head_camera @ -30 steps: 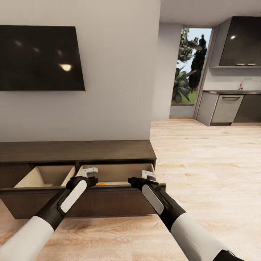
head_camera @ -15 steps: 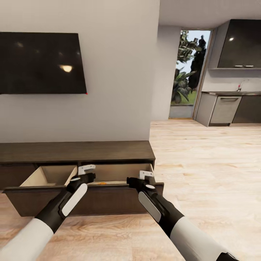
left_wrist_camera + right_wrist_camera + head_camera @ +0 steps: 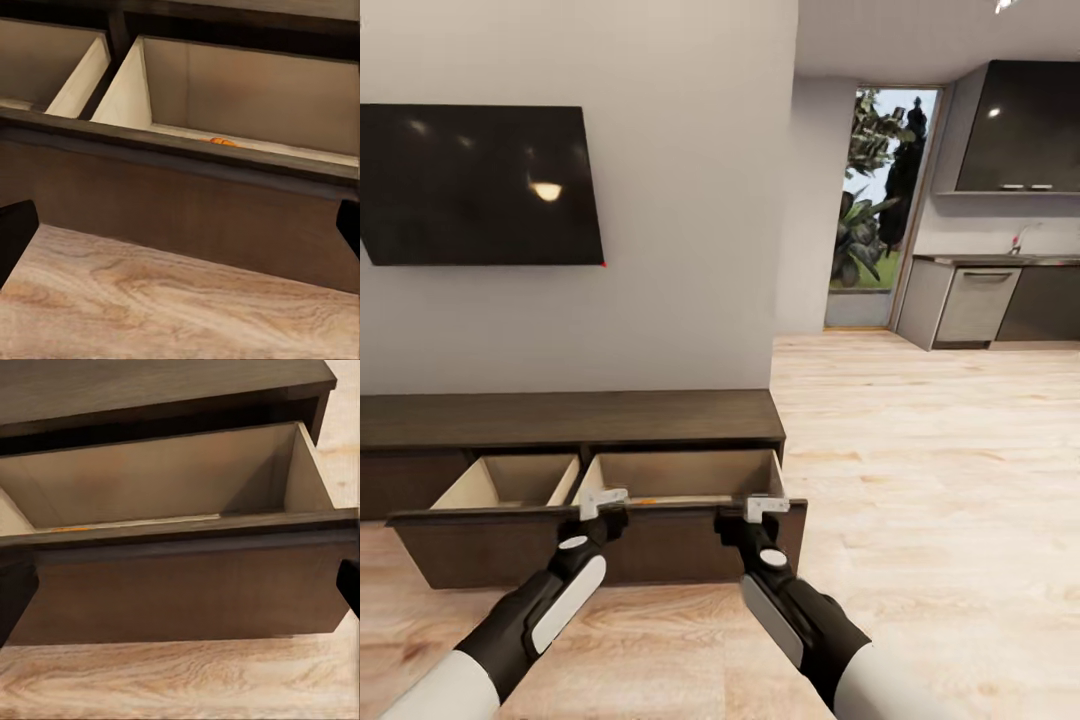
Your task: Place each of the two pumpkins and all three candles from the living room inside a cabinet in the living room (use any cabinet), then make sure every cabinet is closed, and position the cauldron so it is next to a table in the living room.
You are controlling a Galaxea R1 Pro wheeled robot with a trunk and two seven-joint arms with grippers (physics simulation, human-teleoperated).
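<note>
The cabinet (image 3: 560, 418) is a long, low, dark brown unit against the wall, with two drawers pulled out side by side. Their insides are pale wood. An orange sliver of a pumpkin (image 3: 646, 497) shows just over the front of the right-hand drawer (image 3: 670, 545); it also appears in the left wrist view as the pumpkin (image 3: 221, 141). My left gripper (image 3: 603, 503) and right gripper (image 3: 765, 508) are at the top edge of that drawer front, both open and holding nothing. In each wrist view the dark fingertips (image 3: 15, 232) (image 3: 349, 585) sit wide apart with the drawer front between them.
A black TV (image 3: 480, 185) hangs on the wall above the cabinet. Light wood floor (image 3: 920, 480) stretches to the right toward a glass door (image 3: 875, 200) and grey kitchen units (image 3: 970, 305). The left drawer (image 3: 510, 480) stands open beside my left arm.
The camera has moved back and the whole view has shifted. Both grippers have drawn back from above the right drawer's inside to its front edge. The drawers still stand open.
</note>
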